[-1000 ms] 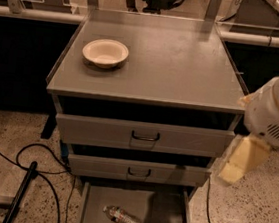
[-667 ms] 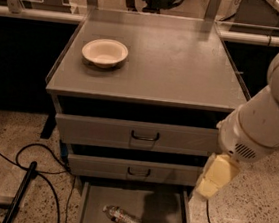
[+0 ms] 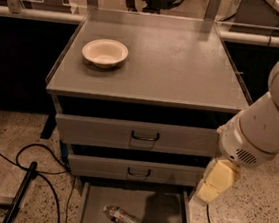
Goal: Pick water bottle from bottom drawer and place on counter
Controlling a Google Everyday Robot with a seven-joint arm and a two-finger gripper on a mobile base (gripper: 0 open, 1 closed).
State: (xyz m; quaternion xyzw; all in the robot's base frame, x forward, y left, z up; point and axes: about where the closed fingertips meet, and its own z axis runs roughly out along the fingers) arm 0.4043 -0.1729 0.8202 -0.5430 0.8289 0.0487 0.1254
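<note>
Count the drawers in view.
3: top drawer, middle drawer, both under the counter; bottom drawer open, holding the water bottle. Claw hangs above its right edge.

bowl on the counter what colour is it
The bowl is cream, camera view; gripper hangs right of the bottom drawer.

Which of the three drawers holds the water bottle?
The bottom drawer, pulled furthest out; water bottle lies on its floor. The tool hangs near its right wall.
</note>
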